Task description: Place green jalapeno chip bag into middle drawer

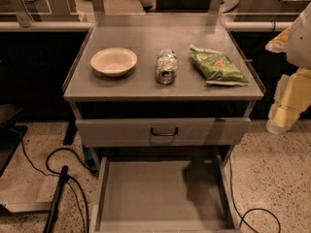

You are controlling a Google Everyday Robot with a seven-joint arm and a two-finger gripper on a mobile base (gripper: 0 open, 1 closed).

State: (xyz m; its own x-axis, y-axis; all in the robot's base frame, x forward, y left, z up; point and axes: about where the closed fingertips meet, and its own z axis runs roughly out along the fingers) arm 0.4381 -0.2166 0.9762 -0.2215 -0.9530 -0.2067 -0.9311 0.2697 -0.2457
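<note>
1. Nearest to me, the middle drawer [146, 193] stands pulled out at the bottom of the camera view. It is a wide, shallow grey metal tray with low side walls. A dark shadow falls across the right part of its smooth floor.
2. Just above it I see a grey drawer front [116, 132] running across the cabinet, with a small black handle [164, 131] at its middle.
3. Above that is the flat grey cabinet top [146, 89], with a low raised rim along its sides and back. Three things sit on it in a row from left to right, each apart from the next.
4. On the left, a pale round bowl [113, 61] sits upright.
5. In the middle, a crushed shiny can [166, 67] lies on its side, one round end turned toward me.
6. On the right, the green jalapeno chip bag [217, 66] lies flat on the cabinet top, near the right rim. It is turned at a slant, its far end pointing back and left. An orange-red mark shows on its face. It is well apart from the middle drawer below.
7. At the right edge of the view, beside the cabinet, the pale yellow-white gripper [285, 106] hangs higher than the cabinet top. It is apart from the bag. It is spread open.
8. Around the cabinet is a speckled floor [272, 164]. Black cables [68, 171] loop across it at the lower left.
</note>
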